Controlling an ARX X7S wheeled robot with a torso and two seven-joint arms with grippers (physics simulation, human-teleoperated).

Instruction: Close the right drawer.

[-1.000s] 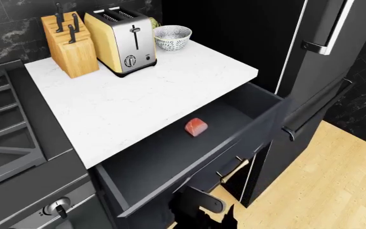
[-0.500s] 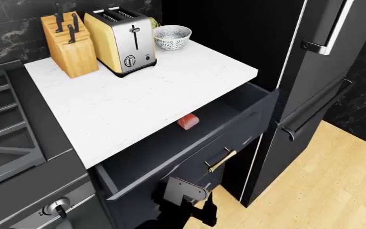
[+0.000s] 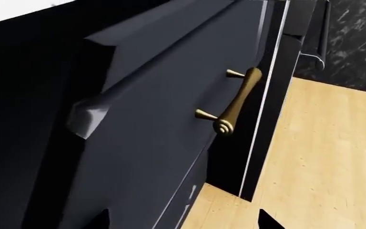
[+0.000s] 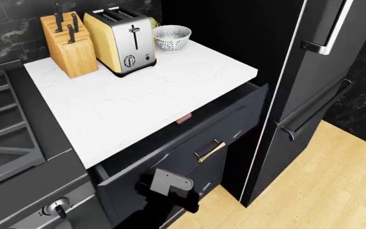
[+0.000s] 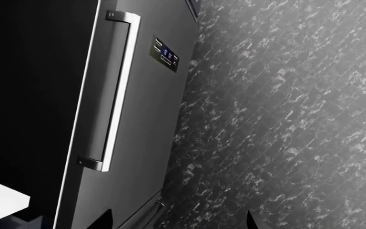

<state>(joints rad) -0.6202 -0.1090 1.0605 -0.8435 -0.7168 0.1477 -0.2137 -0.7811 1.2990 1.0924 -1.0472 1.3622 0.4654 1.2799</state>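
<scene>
Right drawer (image 4: 189,143) juts slightly from under the countertop (image 4: 138,95); I can't tell either gripper's jaw state.

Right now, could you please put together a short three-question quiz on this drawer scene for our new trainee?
1. True or false: the right drawer is fully shut.
2. What metal colour is the drawer's handle?
3. Which stands between the knife block and the bowl: A kettle, B toaster, C pan?

Key:
1. False; a gap remains under the countertop, and a sliver of a red object shows in it.
2. Brass.
3. B.
</scene>
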